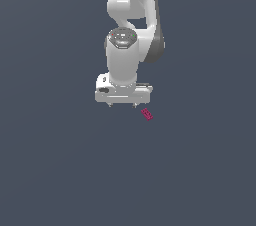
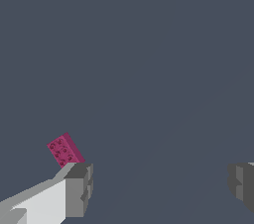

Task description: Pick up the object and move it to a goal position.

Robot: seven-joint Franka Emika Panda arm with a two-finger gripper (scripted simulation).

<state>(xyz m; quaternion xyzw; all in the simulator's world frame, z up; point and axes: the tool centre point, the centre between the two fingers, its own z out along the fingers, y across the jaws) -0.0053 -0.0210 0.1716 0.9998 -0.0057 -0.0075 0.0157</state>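
Currently the gripper [image 1: 123,105] hangs with its fingers [image 2: 78,188] spread wide and nothing between them. One small pink brick [image 1: 147,114] lies on the dark grey floor [image 1: 60,170], just outside one fingertip, toward the exterior view's right. Its pitted face [image 2: 62,150] points upward, and it sits askew to the fingers.

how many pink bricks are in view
1. The magenta-pink brick lies on the grey floor, just off the open gripper toward the exterior view's right. In the wrist view it sits beside one fingertip, outside the jaws. None seems hidden.
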